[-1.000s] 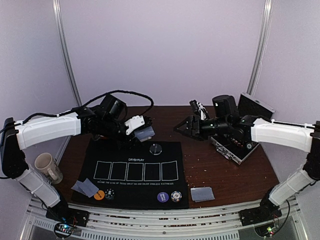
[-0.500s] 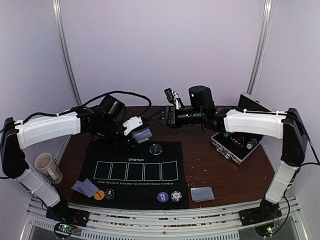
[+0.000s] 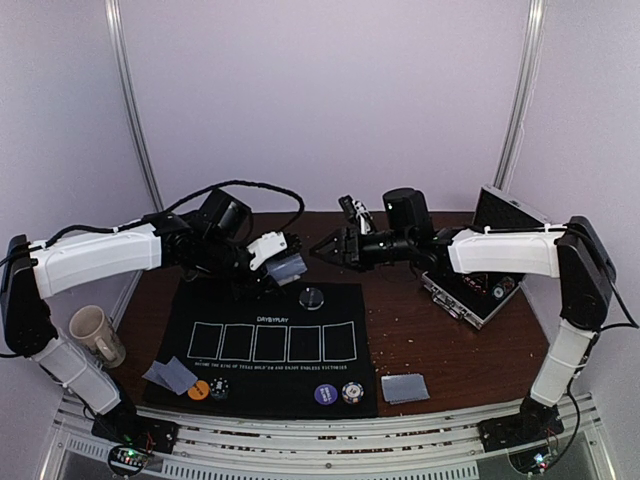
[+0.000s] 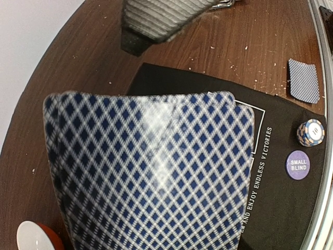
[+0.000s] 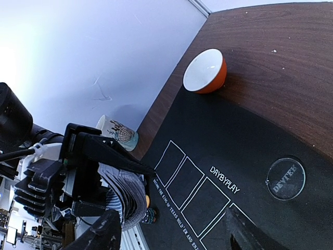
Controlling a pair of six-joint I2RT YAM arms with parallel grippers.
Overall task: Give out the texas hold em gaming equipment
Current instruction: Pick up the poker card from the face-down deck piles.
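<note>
While the left claw (image 3: pixel 283 260) grips cards (image 4: pixel 151 172) (fanned), the case (image 3: pixel 462 305) lies open.

We are seeing a dark brown wooden table (image 3: pixel 450 340) lying under the left gripper (image 3: pixel 285 263) and the right gripper (image 3: pixel 323 250). Pale lilac walls (image 3: pixel 330 100) are rising beyond both, softly lit, and silver metal poles (image 3: pixel 134 120) are flanking them.

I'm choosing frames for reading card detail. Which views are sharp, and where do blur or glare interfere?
Left wrist: the held cards fill the view, blurred, with a pale glare streak; the SMALL BLIND chip beyond reads sharply. Right wrist: clear disc and mat print crisp, fingers dark and soft. Top external: evenly lit.
</note>
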